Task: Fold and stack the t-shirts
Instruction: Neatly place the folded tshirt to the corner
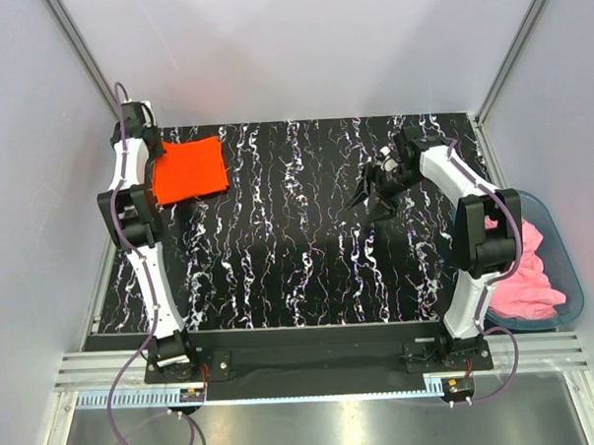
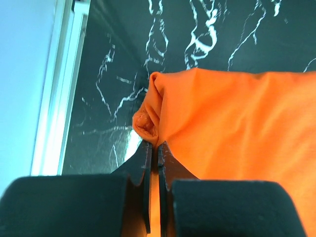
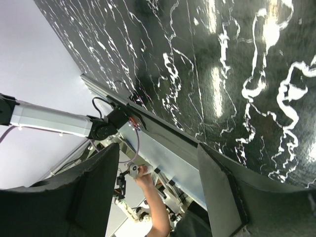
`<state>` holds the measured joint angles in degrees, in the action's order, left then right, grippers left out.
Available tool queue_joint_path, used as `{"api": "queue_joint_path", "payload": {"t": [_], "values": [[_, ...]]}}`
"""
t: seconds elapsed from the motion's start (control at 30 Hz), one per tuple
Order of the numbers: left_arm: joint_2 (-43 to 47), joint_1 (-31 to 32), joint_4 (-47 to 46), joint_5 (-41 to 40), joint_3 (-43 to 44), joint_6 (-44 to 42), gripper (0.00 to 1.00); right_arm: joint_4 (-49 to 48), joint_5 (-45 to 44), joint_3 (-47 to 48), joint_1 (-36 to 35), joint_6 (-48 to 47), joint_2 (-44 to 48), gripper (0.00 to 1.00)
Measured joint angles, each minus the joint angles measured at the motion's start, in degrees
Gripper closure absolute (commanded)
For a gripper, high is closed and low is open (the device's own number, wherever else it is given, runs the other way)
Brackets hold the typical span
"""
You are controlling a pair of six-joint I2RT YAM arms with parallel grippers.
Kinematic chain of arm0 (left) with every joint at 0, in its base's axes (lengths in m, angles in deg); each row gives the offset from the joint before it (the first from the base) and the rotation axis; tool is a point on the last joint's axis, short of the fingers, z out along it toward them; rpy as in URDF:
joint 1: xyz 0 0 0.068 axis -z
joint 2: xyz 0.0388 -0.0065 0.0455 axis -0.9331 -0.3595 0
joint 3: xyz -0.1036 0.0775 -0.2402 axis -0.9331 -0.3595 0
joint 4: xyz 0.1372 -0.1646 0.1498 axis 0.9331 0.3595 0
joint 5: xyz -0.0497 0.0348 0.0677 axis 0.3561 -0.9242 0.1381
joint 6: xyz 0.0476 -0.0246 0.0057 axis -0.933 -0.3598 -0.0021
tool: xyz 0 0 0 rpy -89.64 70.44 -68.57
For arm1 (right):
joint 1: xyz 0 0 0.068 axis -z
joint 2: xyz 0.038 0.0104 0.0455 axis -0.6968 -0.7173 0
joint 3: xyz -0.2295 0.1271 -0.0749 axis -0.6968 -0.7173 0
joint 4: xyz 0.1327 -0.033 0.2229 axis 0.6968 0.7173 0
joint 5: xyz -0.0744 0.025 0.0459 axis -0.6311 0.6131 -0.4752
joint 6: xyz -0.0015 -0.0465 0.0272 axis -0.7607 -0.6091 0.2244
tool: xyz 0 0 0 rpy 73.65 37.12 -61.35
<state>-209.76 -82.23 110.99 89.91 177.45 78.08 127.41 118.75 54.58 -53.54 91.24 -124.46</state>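
Observation:
The bright orange-red t-shirt [image 1: 189,171] lies folded into a small rectangle at the far left corner of the black marbled mat [image 1: 299,262]. At the shirt's left edge, my left gripper [image 1: 148,162] is shut on a bunched corner of the cloth. In the left wrist view the orange-red t-shirt [image 2: 232,128] fills the right side and the left gripper [image 2: 153,144] pinches a fold of it. The light pink t-shirt [image 1: 531,266] sits crumpled in a bin at the right. My right gripper [image 1: 375,192] hangs open and empty above the mat's far right; the right wrist view shows the right gripper [image 3: 158,146] with nothing between its fingers.
A translucent blue bin [image 1: 574,291] stands off the table's right edge beside the right arm. Grey walls with metal frame rails enclose the table. The mat's left edge and a white rail [image 2: 57,94] lie close to the left gripper. A person's arm [image 3: 155,207] shows beyond the table edge.

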Motion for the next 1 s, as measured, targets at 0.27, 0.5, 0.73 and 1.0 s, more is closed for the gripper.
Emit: {"api": "queue_joint_path", "payload": {"t": [0.27,0.5,0.73,1.0], "values": [[-0.33,0.72,-6.91,-0.22,-0.57,-2.93,1.00,2.16,0.02,7.30,0.00,-0.74,-5.84,0.28],[-1.33,0.57,-16.44,-0.52,-0.63,-5.51,1.00,6.27,-0.44,12.72,0.50,-2.25,-9.62,0.28],[-3.74,0.48,-21.40,-1.46,-0.13,-8.72,1.00,8.15,-0.42,16.22,2.12,-3.02,-11.98,0.28],[-4.00,0.42,-25.00,-2.73,-0.13,-11.37,1.00,8.57,-0.31,17.20,3.74,-3.04,-14.29,0.28]]}}
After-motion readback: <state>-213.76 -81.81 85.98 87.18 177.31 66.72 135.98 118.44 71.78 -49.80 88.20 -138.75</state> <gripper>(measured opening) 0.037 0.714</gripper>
